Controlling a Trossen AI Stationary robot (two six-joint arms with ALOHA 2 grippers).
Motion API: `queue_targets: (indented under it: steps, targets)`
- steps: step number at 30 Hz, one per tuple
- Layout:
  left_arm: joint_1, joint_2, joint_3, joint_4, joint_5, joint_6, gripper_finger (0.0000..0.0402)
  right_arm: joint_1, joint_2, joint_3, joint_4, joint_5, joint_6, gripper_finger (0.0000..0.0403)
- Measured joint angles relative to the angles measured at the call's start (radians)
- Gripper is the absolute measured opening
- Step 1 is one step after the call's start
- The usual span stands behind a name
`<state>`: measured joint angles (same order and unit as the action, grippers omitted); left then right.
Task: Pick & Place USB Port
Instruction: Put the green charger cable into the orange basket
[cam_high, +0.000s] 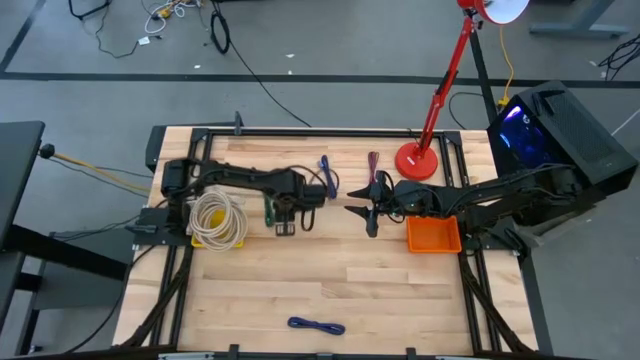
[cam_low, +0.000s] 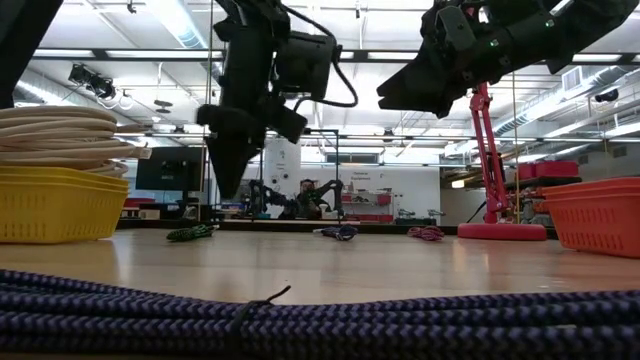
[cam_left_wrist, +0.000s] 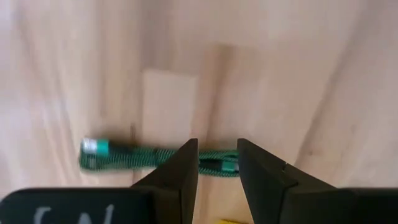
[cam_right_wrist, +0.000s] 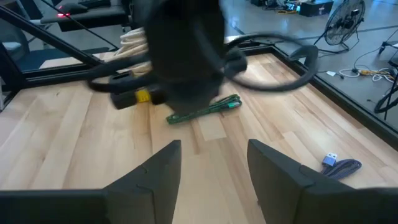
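A green braided USB cable (cam_left_wrist: 124, 158) lies flat on the wooden table, a plug at each end. It also shows in the high view (cam_high: 268, 210) and the right wrist view (cam_right_wrist: 205, 111). My left gripper (cam_left_wrist: 216, 146) points straight down just above the cable, open, one finger on either side of the cable's right part and clear of it. In the low view its tips (cam_low: 225, 185) hang above the tabletop. My right gripper (cam_high: 358, 215) waits open, raised over the table's middle, beside an orange bin (cam_high: 433, 245).
A yellow basket with coiled white rope (cam_high: 218, 220) stands just left of my left gripper. A blue cable (cam_high: 328, 175) and a maroon one (cam_high: 375, 165) lie at the back, near a red lamp's base (cam_high: 415, 160). Another dark-blue cable (cam_high: 316, 325) lies near the front edge.
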<state>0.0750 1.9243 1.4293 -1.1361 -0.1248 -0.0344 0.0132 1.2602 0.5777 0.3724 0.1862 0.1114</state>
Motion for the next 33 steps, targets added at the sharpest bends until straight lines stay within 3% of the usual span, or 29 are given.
queue_targets:
  steps: [9, 15, 33]
  targets:
    - [0.068, -0.006, -0.109, -0.056, -0.017, -0.423, 0.0116, 0.01, 0.0, 0.0, -0.035, 0.006, -0.008, 0.0185]
    - [0.074, -0.006, -0.143, 0.002, 0.042, -0.532, 0.0116, 0.01, 0.0, 0.0, -0.028, 0.008, -0.023, 0.0185]
    - [0.086, -0.006, -0.143, 0.035, 0.043, -0.697, 0.0116, 0.011, 0.0, 0.0, -0.054, -0.014, -0.068, 0.0185]
